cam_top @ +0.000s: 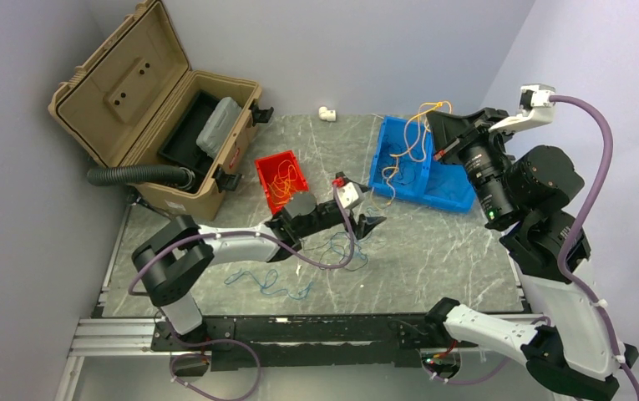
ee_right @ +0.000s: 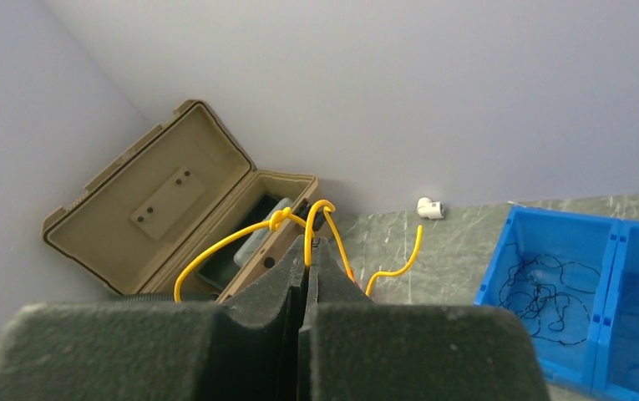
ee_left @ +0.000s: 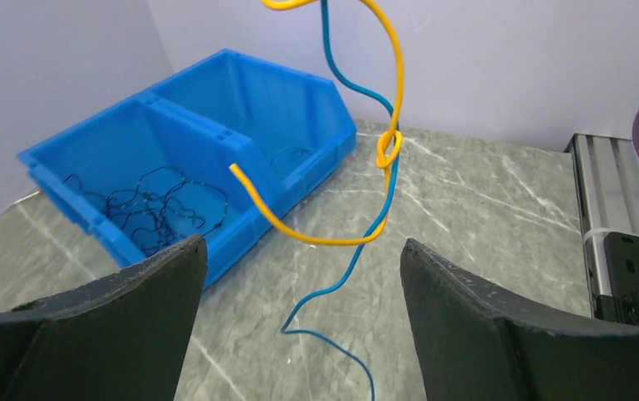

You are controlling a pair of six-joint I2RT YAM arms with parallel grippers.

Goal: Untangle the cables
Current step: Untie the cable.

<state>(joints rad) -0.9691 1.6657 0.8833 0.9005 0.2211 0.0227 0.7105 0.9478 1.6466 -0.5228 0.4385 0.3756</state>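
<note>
The right fingers (ee_right: 257, 334) clamp the cables (ee_left: 400, 75), featherlight, limp, springy, dangling mid-frame; the left fingers (ee_left: 115, 326) gape empty; I'd pinch the blue strand (ee_left: 345, 271) just below the yellow knot (ee_left: 388, 150).

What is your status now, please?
Left tool open. Right tool shut on yellow cable, held high. Blue cable knotted onto it. Nothing blocking.
</note>
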